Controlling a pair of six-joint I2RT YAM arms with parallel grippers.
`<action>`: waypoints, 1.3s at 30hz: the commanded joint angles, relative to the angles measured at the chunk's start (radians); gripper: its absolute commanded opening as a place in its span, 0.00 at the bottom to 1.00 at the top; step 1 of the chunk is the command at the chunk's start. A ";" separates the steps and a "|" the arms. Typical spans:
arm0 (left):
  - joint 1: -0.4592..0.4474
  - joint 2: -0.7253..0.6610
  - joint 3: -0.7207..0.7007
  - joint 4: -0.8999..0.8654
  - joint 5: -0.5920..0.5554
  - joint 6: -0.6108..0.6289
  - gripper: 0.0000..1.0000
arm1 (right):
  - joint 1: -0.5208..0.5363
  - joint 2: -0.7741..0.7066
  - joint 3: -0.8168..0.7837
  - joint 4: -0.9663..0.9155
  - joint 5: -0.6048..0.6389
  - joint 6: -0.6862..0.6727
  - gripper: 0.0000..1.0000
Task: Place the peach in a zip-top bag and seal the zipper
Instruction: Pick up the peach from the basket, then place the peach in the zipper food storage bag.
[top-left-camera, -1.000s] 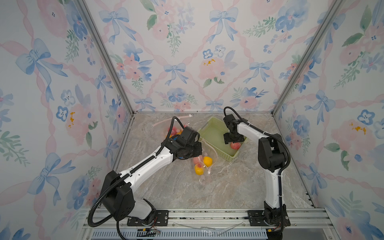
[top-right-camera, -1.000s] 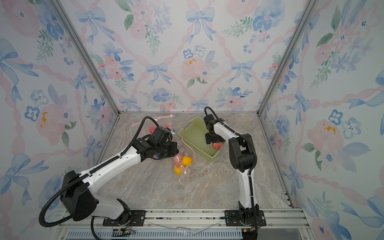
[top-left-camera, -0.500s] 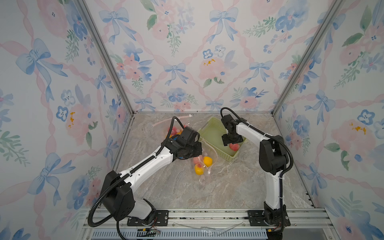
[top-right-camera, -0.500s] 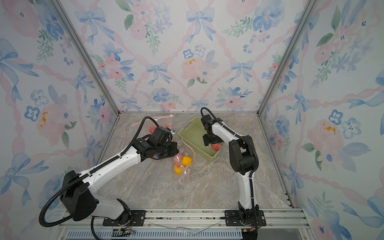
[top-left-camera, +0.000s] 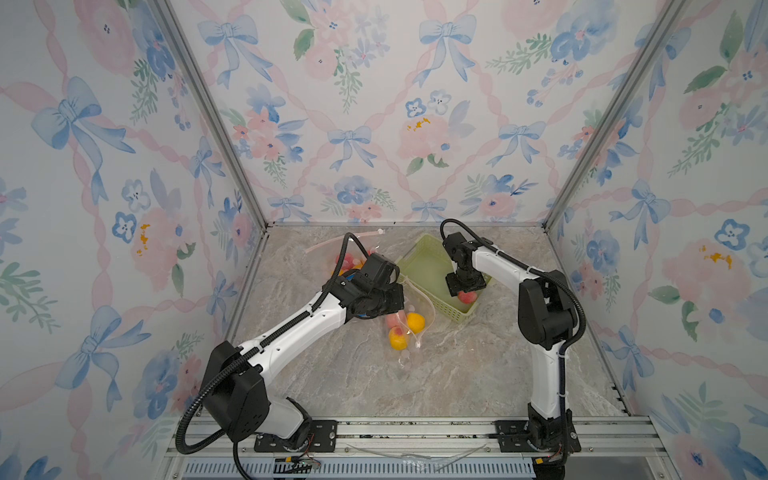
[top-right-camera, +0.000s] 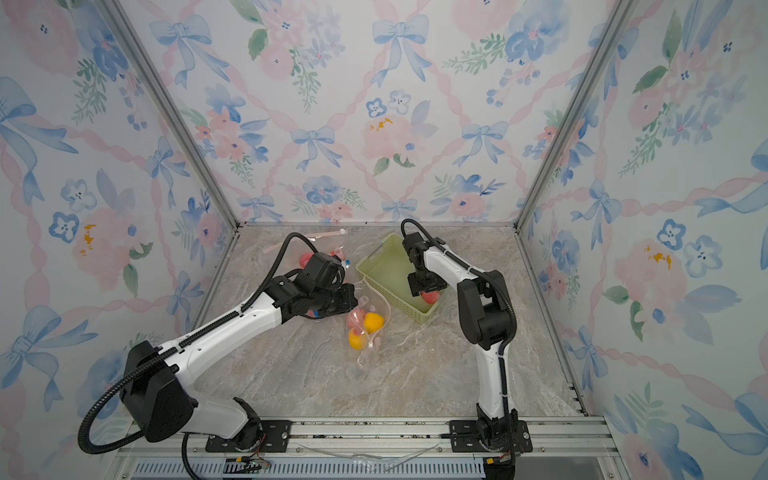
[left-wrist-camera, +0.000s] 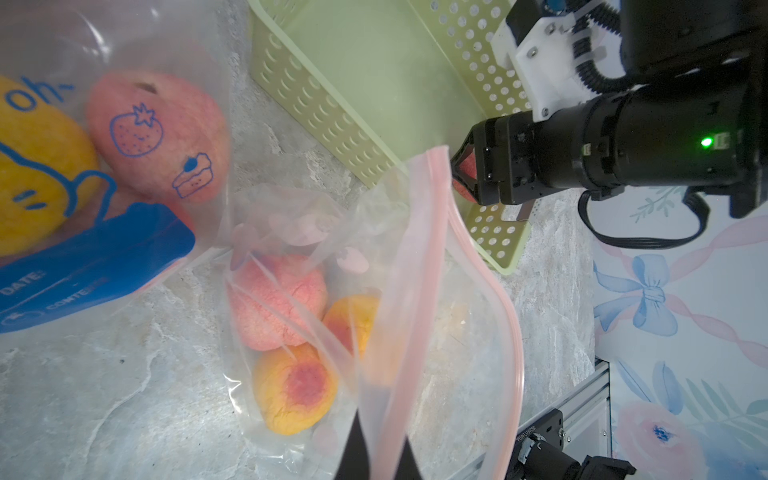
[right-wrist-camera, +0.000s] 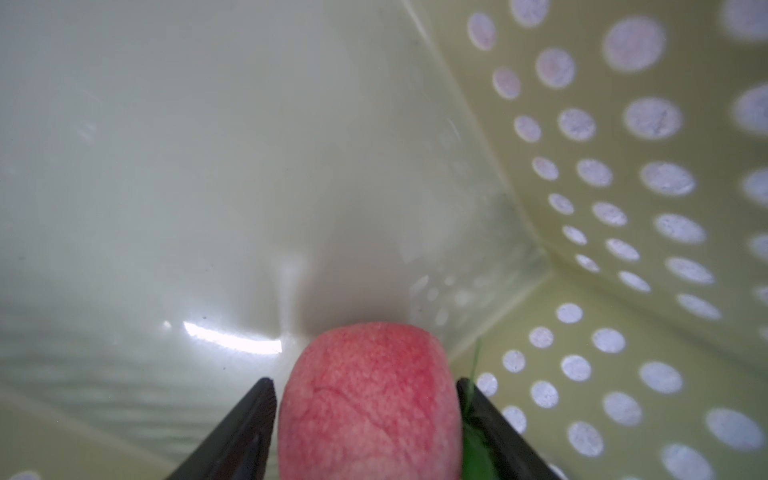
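While the left tool (left-wrist-camera: 378, 453) is clamped shut on the pink zipper rim of the zip-top bag (left-wrist-camera: 415, 291), the right tool (right-wrist-camera: 365, 380) straddles the peach (right-wrist-camera: 365, 411) in the lower corner of the green basket (top-left-camera: 424, 274), right of centre in a top view. Its jaws hug both flanks; whether they grip yet, I cannot tell. The bag mouth gapes just left of the basket wall, so the peach probably has to clear that wall and travel left.
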 joint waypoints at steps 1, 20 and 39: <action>-0.004 -0.014 -0.006 0.009 0.012 -0.014 0.00 | -0.002 0.017 -0.002 -0.043 -0.006 -0.011 0.61; -0.004 0.006 0.011 0.009 0.013 -0.012 0.00 | 0.141 -0.470 -0.117 0.124 -0.213 0.093 0.47; -0.002 0.027 0.040 0.011 0.032 -0.007 0.00 | 0.349 -0.696 -0.390 0.486 -0.385 0.346 0.48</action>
